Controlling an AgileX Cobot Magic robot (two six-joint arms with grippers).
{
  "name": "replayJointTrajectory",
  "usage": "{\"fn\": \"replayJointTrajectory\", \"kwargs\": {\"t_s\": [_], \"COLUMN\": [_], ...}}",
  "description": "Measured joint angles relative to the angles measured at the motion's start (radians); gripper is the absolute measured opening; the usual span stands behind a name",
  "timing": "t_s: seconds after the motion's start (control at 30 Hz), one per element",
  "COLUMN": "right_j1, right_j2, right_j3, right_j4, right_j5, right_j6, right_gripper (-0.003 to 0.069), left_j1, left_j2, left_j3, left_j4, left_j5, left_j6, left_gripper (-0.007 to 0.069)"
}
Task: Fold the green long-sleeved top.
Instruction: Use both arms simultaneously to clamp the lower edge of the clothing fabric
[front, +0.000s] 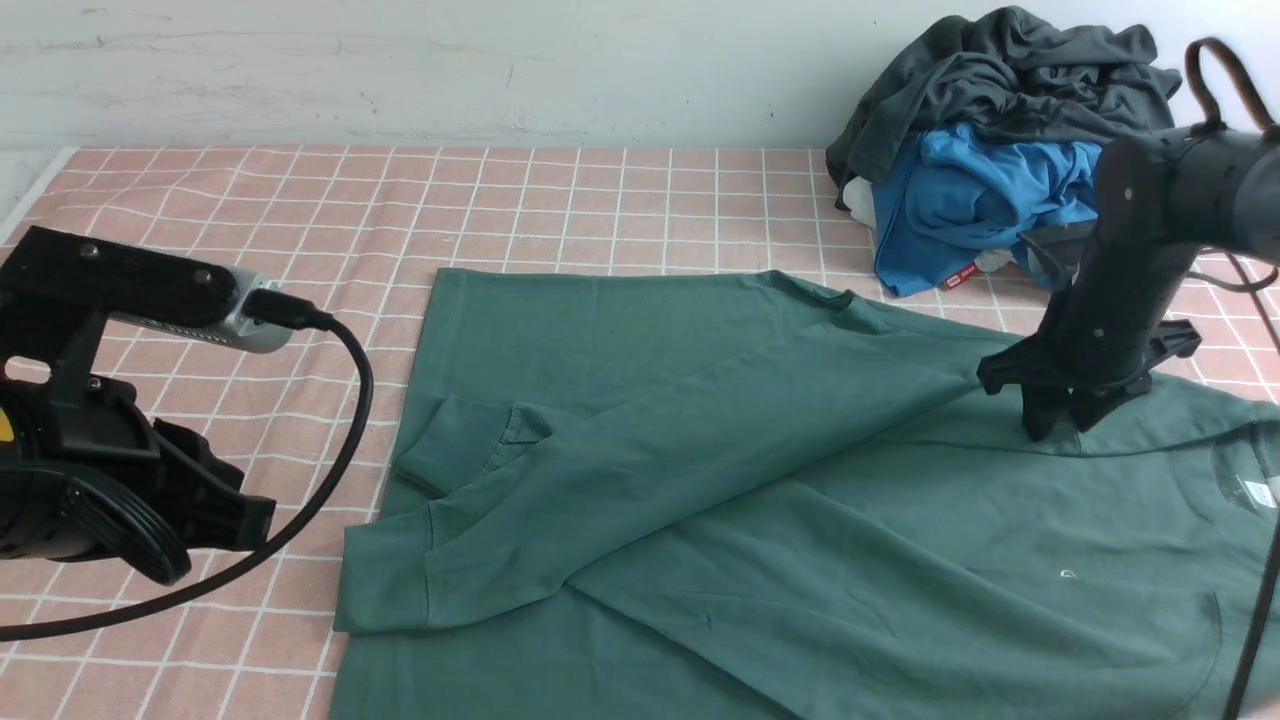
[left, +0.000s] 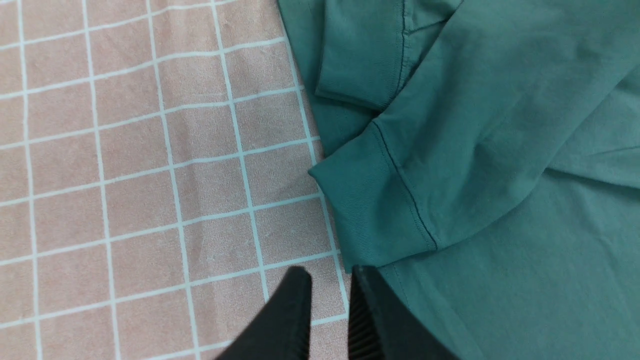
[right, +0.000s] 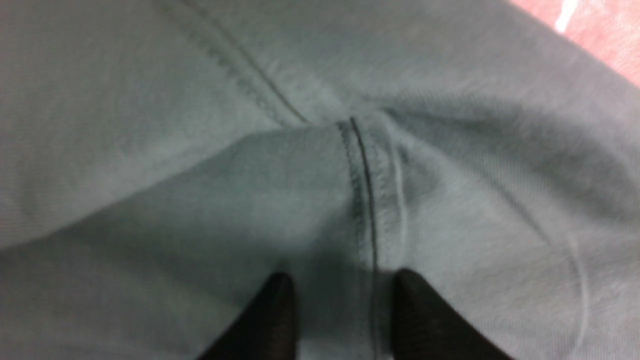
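Across the whole table lies a pink checked cloth with thin white lines (front: 600, 200), running back to a pale wall (front: 400, 60). On it, filling the middle and the right of the front view, the green long-sleeved top (front: 800, 480) is spread flat, a large dull forest-green jersey piece that runs out of view at the near and right edges. One long sleeve (front: 650, 440) is laid slantwise over the body, from the shoulder on the right down to the garment's left edge.

Behind the top, at the far right, sits a crumpled dark charcoal-grey garment (front: 1010, 80) heaped on a bright blue garment (front: 970, 200); the blue one lies just beside the green shoulder.

The right gripper (front: 1055, 425) points down at the shoulder area. In its wrist view the right gripper (right: 342, 280) has its jaws spread, a stitched seam of the fabric lying below the gap; nothing is pinched.

The left arm hangs over the cloth on the left, clear of the top. The left gripper (left: 330, 272) shows its jaws narrowly parted and empty, at the garment's edge.

Close by it lies the folded sleeve's ribbed cuff (left: 370, 210), with a second ribbed cuff (left: 350, 60) just beyond, partly under the sleeve.

A small white round logo (front: 1067, 574) marks the chest
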Motion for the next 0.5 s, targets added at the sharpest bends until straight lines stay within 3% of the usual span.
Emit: {"fn": "replayJointTrajectory", "kwargs": {"t_s": [0.17, 0.37, 0.5], "right_j1": [-0.001, -0.021, -0.045], "right_j2": [-0.004, -0.032, -0.041], "right_j3": [-0.001, -0.001, -0.001], "right_j4": [-0.055, -0.149, -0.130], "right_j5": [0.021, 0.029, 0.034], "right_j6": [-0.046, -0.049, -0.049], "right_gripper": [0.0014, -0.0003, -0.0002], "left_j1": [0.000, 0.000, 0.000], "left_j2": [0.000, 0.000, 0.000], "left_j3": [0.000, 0.000, 0.000], "left_j4": [0.000, 0.000, 0.000], "left_j5": [0.000, 0.000, 0.000], "left_j6": [0.000, 0.000, 0.000], "left_gripper": [0.0100, 0.0100, 0.0100]}}
